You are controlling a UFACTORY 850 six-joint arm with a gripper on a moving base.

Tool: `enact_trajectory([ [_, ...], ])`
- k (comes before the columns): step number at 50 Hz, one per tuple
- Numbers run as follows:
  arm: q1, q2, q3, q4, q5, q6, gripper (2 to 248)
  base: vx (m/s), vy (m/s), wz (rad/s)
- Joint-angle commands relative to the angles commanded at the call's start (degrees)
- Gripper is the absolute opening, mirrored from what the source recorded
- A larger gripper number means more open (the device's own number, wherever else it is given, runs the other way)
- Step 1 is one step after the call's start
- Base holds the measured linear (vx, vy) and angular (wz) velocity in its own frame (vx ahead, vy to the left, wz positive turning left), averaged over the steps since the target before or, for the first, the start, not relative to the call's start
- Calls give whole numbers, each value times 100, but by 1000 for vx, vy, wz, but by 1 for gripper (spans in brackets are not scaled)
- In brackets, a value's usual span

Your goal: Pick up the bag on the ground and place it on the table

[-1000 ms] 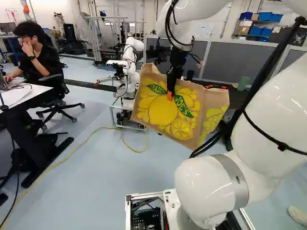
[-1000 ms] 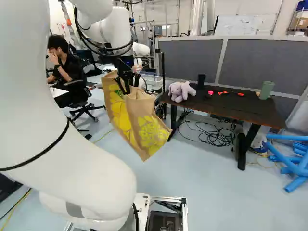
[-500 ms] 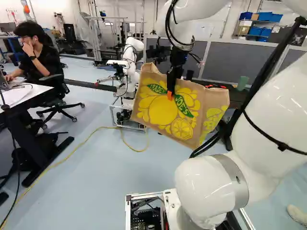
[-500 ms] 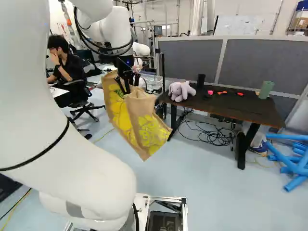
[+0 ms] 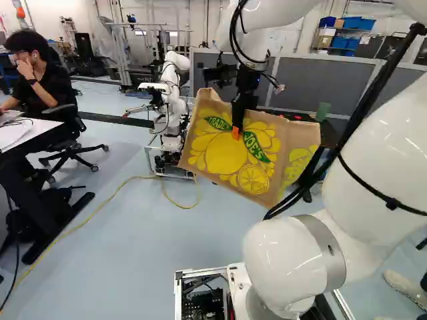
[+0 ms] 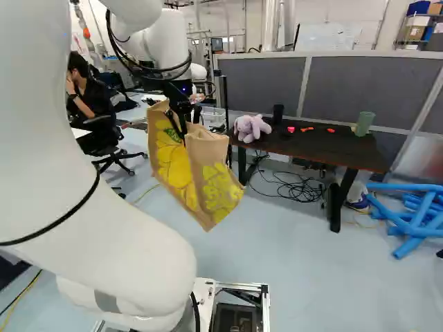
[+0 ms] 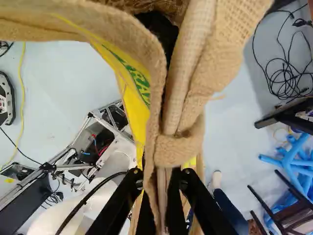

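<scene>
My gripper (image 5: pixel 236 131) is shut on the upper part of the tan bag (image 5: pixel 223 155), which hangs tilted above the floor, its yellow fruit print facing the left base view. In the wrist view the gripper (image 7: pixel 161 180) pinches the bag's woven cloth (image 7: pixel 180 147) between its two fingers; folds of it hide part of the scene ahead. The dark table (image 6: pixel 346 153) stands beyond the bag and to its right in the right base view; the bag does not rest on it.
On the table are a purple plush toy (image 6: pixel 251 128), a black cup (image 6: pixel 277 113), a green cup (image 6: pixel 364 124) and small red items. Cables (image 6: pixel 294 188) lie beneath it, blue tubes (image 6: pixel 408 221) to its right. Another robot (image 5: pixel 170 100) stands behind the bag; grey partitions (image 6: pixel 374 90) back the table.
The base has turned rightward: the room has shifted left in both base views. The bag hangs from my gripper as before, and the arm keeps its pose over its lowest joint.
</scene>
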Motion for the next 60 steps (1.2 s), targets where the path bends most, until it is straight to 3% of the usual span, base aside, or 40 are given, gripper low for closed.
enact_trajectory([
  [39, 0, 0, 0, 0, 0, 0, 22, 13, -207, -281],
  [60, 0, 0, 0, 0, 0, 0, 22, 161, -191, -19],
])
